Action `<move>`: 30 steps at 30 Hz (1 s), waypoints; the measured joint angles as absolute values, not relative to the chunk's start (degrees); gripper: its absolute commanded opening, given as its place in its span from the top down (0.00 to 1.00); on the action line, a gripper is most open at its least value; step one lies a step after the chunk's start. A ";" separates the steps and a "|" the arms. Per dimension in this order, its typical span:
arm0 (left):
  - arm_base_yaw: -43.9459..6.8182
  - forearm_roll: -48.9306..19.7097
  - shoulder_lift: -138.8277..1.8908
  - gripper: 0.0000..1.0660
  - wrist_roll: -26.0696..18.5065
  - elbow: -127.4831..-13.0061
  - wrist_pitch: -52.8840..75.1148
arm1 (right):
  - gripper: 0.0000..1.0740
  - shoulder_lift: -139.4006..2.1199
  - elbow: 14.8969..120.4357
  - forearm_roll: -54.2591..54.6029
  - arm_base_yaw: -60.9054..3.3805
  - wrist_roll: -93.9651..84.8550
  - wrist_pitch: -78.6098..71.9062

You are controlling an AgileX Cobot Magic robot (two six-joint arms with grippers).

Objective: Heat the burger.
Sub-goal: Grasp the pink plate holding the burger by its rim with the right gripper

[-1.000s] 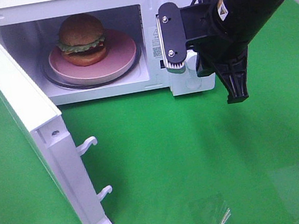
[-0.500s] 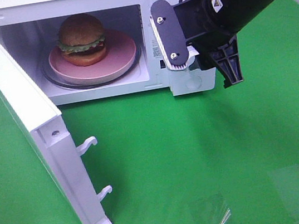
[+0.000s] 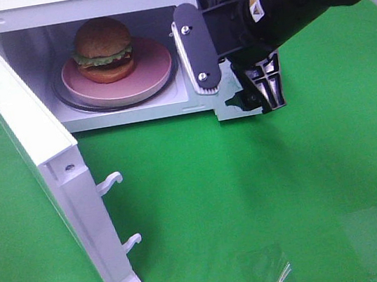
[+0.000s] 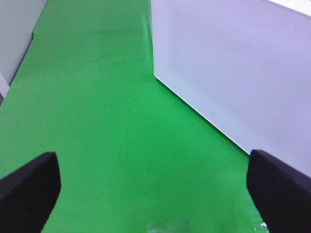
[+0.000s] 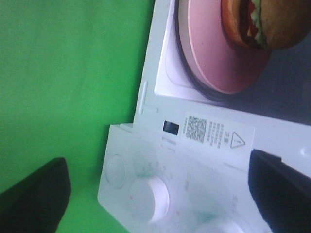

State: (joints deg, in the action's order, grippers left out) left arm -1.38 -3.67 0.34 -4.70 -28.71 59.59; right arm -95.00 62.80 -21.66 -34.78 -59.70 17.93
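Now, burger (image 3: 104, 48) sits on pink plate (image 3: 154, 75) inside the microwave (image 3: 135, 115); right gripper (image 3: 241, 96), jaws spread and empty, hovers at the control panel (image 5: 184, 160), so best clear the doorway, then push door (image 3: 43, 163) fully shut.

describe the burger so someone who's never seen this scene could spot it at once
Find the white microwave oven on the green cloth, its door swung open. Inside, on a round pink plate, sits the burger. Its shiny golden-brown domed bun and frilly green lettuce set it apart from the flat plate.
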 measured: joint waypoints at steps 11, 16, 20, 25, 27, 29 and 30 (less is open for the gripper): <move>-1.38 -3.67 0.34 0.09 -4.70 -28.71 59.59 | 0.10 -102.27 67.04 -21.66 -37.18 -59.70 13.24; -1.38 -3.67 0.34 0.09 -4.70 -28.71 59.59 | 0.11 -108.12 70.76 -21.66 -37.36 -59.24 12.03; -1.38 -3.67 0.34 0.09 -4.70 -28.71 59.59 | 0.12 -111.55 73.51 -21.66 -37.36 -58.44 12.03; -1.38 -3.67 0.34 0.09 -4.70 -28.71 59.59 | 0.12 -114.82 77.29 -21.60 -37.36 -56.72 12.03; -1.38 -3.67 0.34 0.09 -4.70 -28.71 59.59 | 0.12 -114.82 77.29 -21.60 -37.36 -56.72 12.03; -1.38 -3.67 0.34 0.09 -4.70 -28.71 59.59 | 0.12 -117.34 80.67 -21.60 -37.36 -56.49 11.97; -1.38 -3.67 0.34 0.09 -4.70 -28.71 59.59 | 0.12 -117.34 80.67 -21.60 -37.36 -56.49 11.97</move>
